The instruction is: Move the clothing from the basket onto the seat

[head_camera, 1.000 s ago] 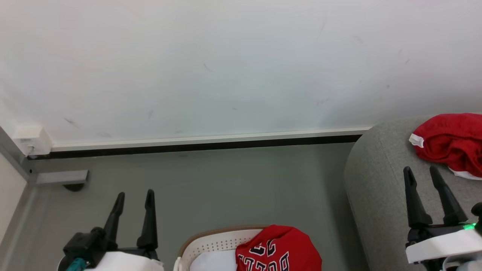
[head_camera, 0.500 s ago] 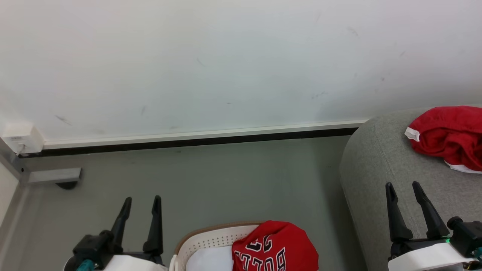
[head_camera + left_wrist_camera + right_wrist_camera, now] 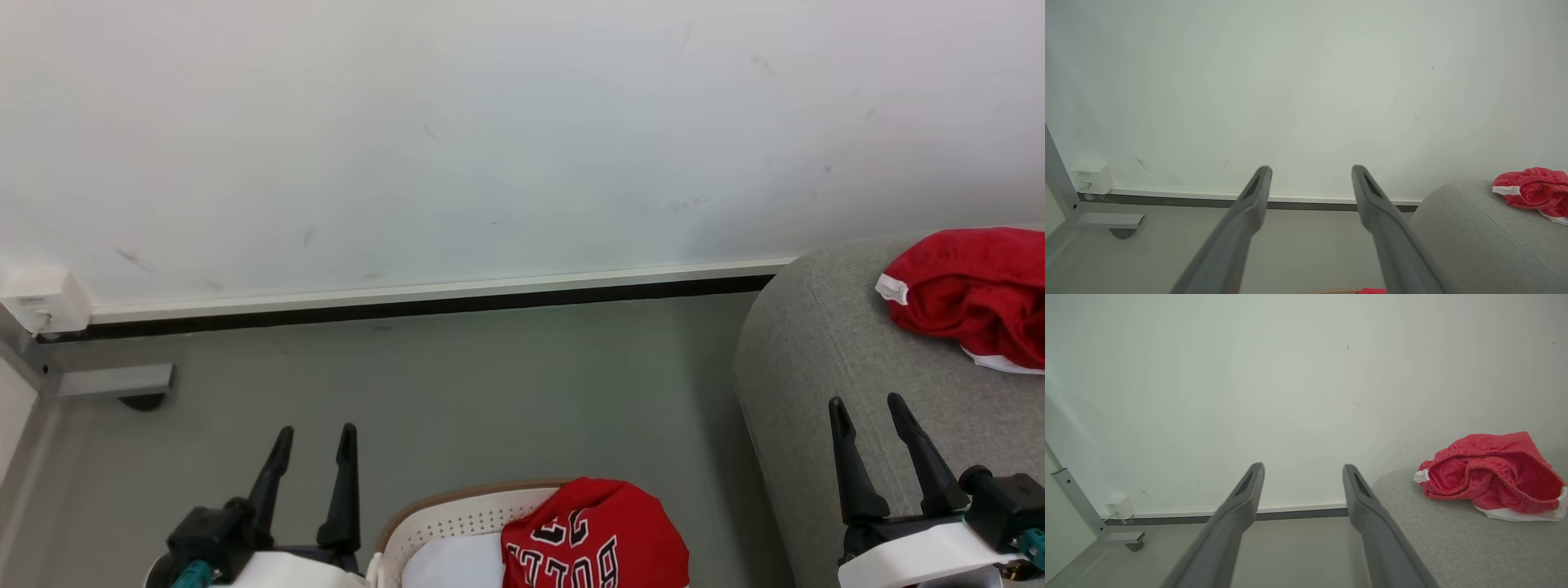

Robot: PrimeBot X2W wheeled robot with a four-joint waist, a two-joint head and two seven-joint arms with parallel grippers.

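The red jersey (image 3: 596, 535) with the black and white letters is sitting in the white basket (image 3: 457, 523) at the bottom of the head view. It is piling up over the basket's right side, and the basket's brown rim is showing to its left. The basket is standing on the grey floor (image 3: 457, 384), close to the big grey sofa (image 3: 816, 359). The red shorts (image 3: 971, 290) with the white trim are lying bunched up on top of the sofa, well apart from the basket.

The left gripper (image 3: 317, 429) is hanging over the floor, left of the basket. Its two dark fingers are standing wide apart and holding nothing. The right gripper (image 3: 865, 400) is hanging over the sofa, near the shorts but not touching them. Its fingers are spread wide too, with nothing between them. Both grippers are pointing toward the white wall (image 3: 490, 139). A small white box (image 3: 41, 298) is sitting low on the wall at the far left, above a grey metal foot (image 3: 114, 380).
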